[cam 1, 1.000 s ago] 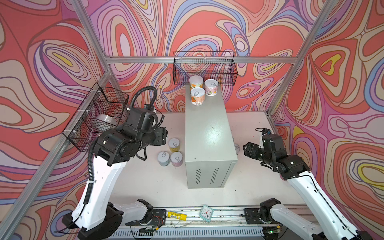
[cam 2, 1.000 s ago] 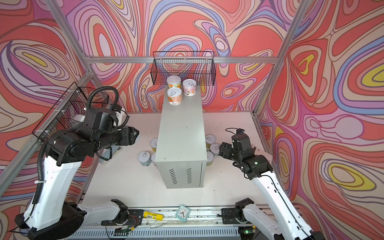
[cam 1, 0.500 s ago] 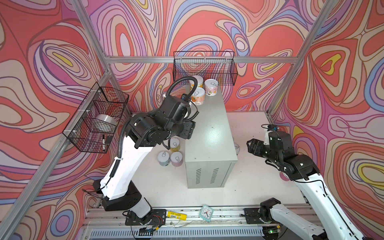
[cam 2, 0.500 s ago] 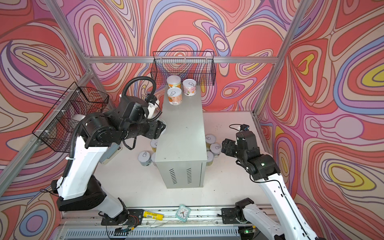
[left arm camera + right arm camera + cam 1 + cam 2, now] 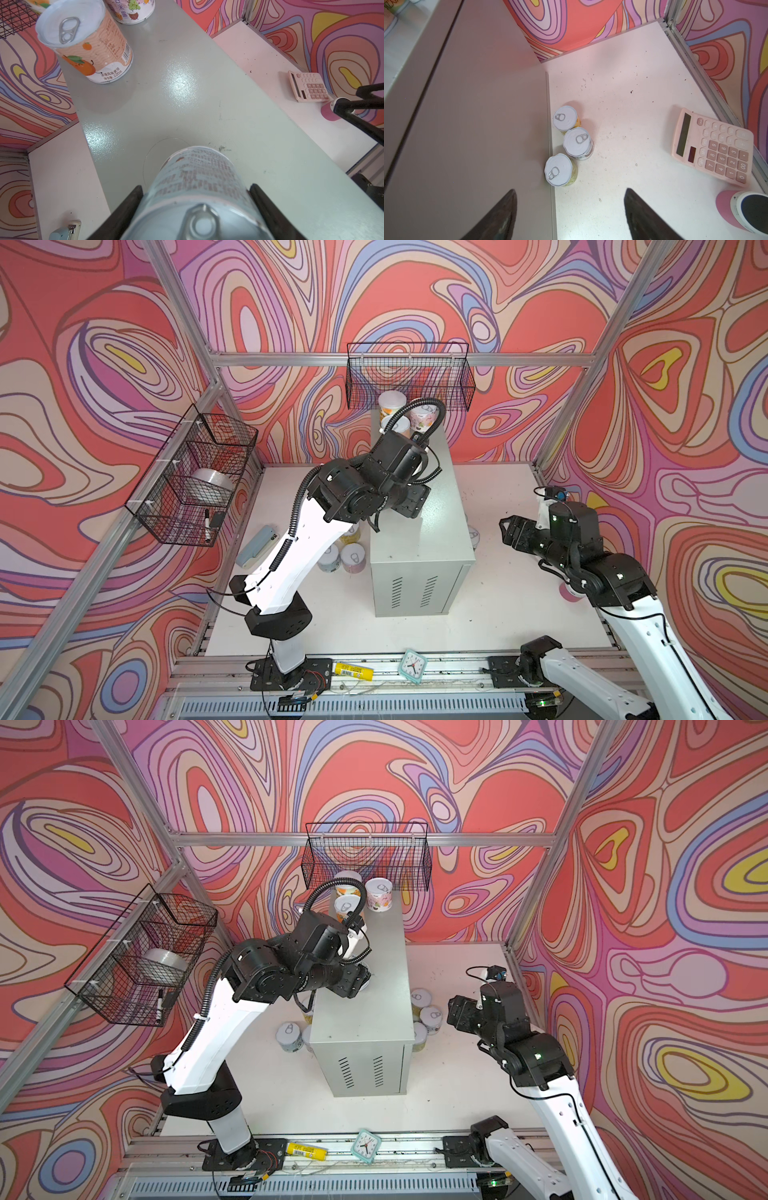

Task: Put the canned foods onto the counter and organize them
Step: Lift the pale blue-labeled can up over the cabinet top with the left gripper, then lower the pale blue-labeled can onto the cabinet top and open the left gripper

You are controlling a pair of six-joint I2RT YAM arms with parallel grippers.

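The left gripper (image 5: 195,190) is clamped tight on a pale-labelled can (image 5: 199,176), holding it over the middle of the counter (image 5: 187,93), while three more cans (image 5: 379,894) stand grouped at the counter's far end. Across the way, the right gripper (image 5: 570,197) hangs open and empty above the white tabletop (image 5: 633,104), near a trio of cans (image 5: 578,142) standing just beside the counter.

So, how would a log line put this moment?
left gripper shut on can at counter | right gripper open near three tabletop cans | counter holds three cans
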